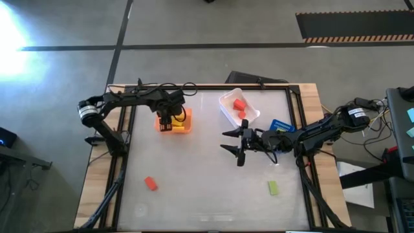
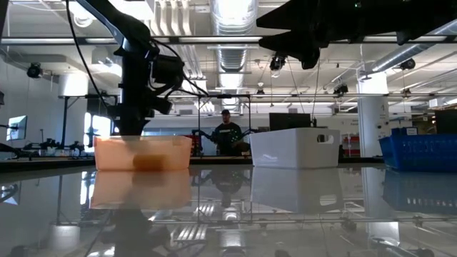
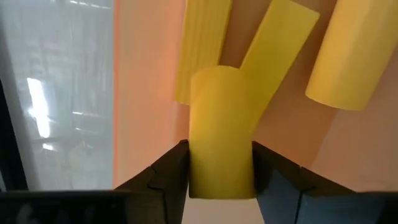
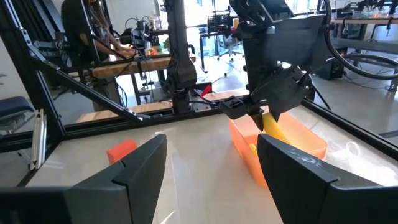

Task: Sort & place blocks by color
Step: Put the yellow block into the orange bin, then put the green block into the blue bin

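The left claw (image 1: pixel 166 123) hangs over the translucent orange plastic bin (image 1: pixel 188 123) near the bench's (image 1: pixel 194 188) far left, with a small yellow cylinder standing between its two dark fingers (image 3: pixel 163 177) — whether the fingers press it or have let go, I cannot tell. That cylinder points down into the bin, just above three more yellow blocks (image 3: pixel 202 46) lying on the bin's floor.

The right claw (image 1: pixel 238 142) hovers mid-bench with its fingers spread wide and nothing between them, just beside the white plastic bin (image 1: pixel 228 113) that holds two red blocks (image 1: pixel 239 103). A blue mesh bin (image 1: pixel 281 125) sits partly under the right arm.

Loose on the bench — a red rectangular block (image 1: pixel 151 184) near the front left, well apart from both claws, and a light green rectangular block (image 1: pixel 273 188) near the front right.
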Available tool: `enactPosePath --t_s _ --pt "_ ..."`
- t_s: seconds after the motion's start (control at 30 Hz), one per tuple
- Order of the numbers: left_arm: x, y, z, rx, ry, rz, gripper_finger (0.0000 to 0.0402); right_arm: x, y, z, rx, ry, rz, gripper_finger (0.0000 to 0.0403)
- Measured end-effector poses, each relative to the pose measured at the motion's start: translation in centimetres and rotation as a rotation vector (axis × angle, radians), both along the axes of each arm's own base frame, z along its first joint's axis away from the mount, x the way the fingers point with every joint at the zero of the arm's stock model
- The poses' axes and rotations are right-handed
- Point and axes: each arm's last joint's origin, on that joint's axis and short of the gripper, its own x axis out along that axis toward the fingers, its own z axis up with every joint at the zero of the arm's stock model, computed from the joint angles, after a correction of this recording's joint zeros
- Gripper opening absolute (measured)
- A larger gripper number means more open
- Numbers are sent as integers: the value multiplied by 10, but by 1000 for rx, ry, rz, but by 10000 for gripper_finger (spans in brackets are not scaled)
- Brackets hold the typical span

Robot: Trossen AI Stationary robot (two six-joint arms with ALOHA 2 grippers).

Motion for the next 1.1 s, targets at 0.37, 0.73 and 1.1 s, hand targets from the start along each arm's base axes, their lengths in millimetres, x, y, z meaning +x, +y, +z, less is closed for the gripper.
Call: enactPosePath --t_s 0.37,0.73,1.1 --pt "-1 0 9 41 -20 12 160 0 0 0 14 -2 0 242" --pt "-9 -24 47 108 -190 154 178 0 7 3 105 -18 29 236" --pt "6 -111 86 52 -842 78 178 9 44 4 418 663 -26 235"
